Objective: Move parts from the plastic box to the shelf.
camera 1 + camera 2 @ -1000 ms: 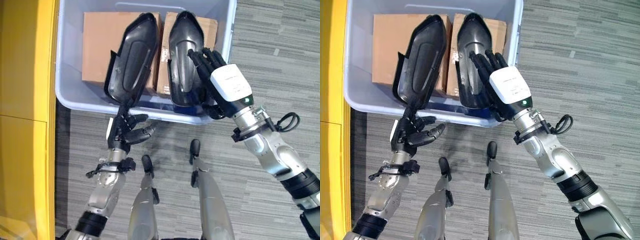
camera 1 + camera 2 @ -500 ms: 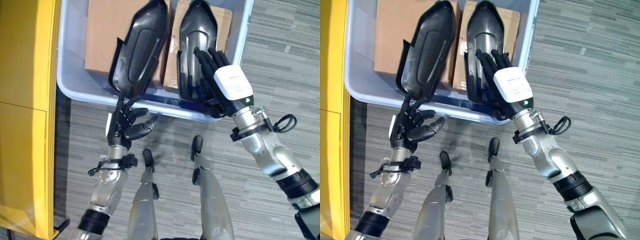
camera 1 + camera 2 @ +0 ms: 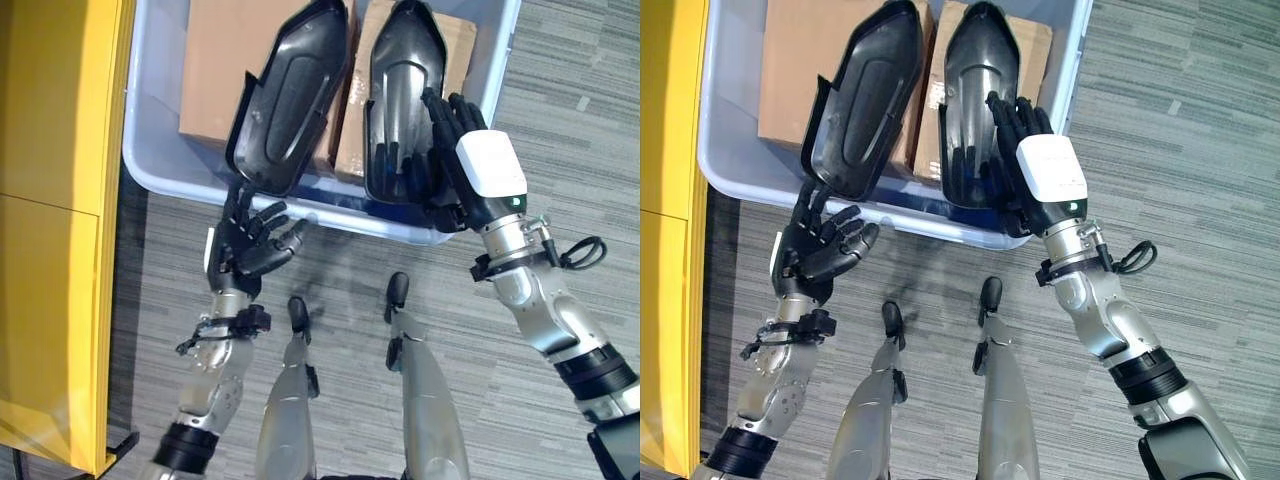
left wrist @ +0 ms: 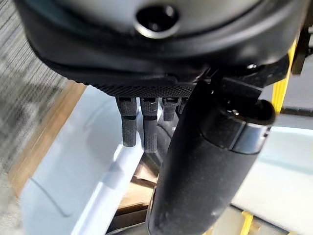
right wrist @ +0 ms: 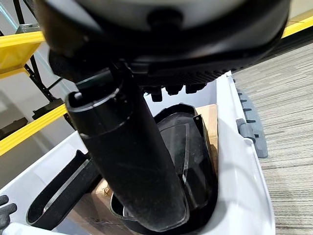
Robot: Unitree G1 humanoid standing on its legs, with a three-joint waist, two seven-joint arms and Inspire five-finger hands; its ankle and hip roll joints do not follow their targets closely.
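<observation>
Two black moulded parts sat upright in the plastic box (image 3: 150, 170), leaning on cardboard cartons (image 3: 215, 70); none on the shelf yet, so this read as the pick-up step. Yellow shelf (image 3: 50, 200) stood at far left, beside the box.

Left hand (image 3: 245, 245) hovered just outside the box's near wall, fingers spread and loosely bent, holding nothing. The left part (image 3: 290, 95) had its lower tip just above those fingers, near but not visibly touching.

Right hand (image 3: 455, 165) was over the near rim with its fingers pointing forward over the right edge of the right part (image 3: 400, 80). Fingers lay against the shell; they had not actually closed on it.

Next move, as I judged it: right hand needs a firm grip on the shell edge, then lift clear of the rim. Left hand needs to reach up to the left part's tip.
</observation>
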